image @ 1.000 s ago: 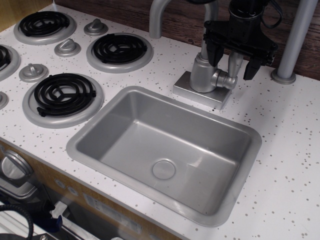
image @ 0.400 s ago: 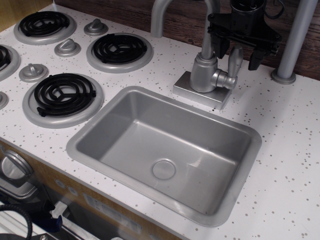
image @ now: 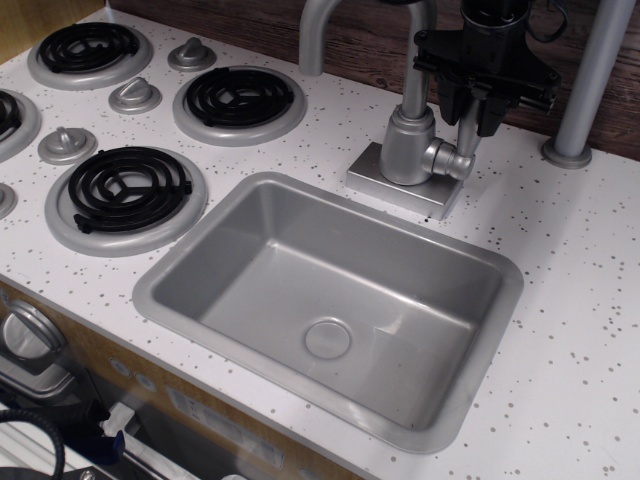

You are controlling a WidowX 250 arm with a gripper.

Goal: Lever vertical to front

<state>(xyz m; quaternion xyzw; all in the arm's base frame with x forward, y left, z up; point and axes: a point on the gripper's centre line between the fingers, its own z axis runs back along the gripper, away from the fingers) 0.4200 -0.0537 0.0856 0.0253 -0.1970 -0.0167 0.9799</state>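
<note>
The lever (image: 465,138) is a short silver-grey rod. It stands upright from a round knuckle (image: 455,160) on the right side of the faucet's cylindrical base (image: 405,148). My black gripper (image: 470,112) hangs from above and its fingers are closed on the lever's upper end, which they hide. The lower part of the lever shows below the fingertips.
The arched spout pipe (image: 318,30) rises left of the gripper. A thick grey pole (image: 590,80) with a round foot stands close on the right. The grey sink (image: 200,240) lies in front. Black burners (image: 238,98) and knobs (image: 135,95) sit at the left.
The gripper shifted slightly without rising, then its wide-open fingers closed in on the lever's top. The lever still stands upright.
</note>
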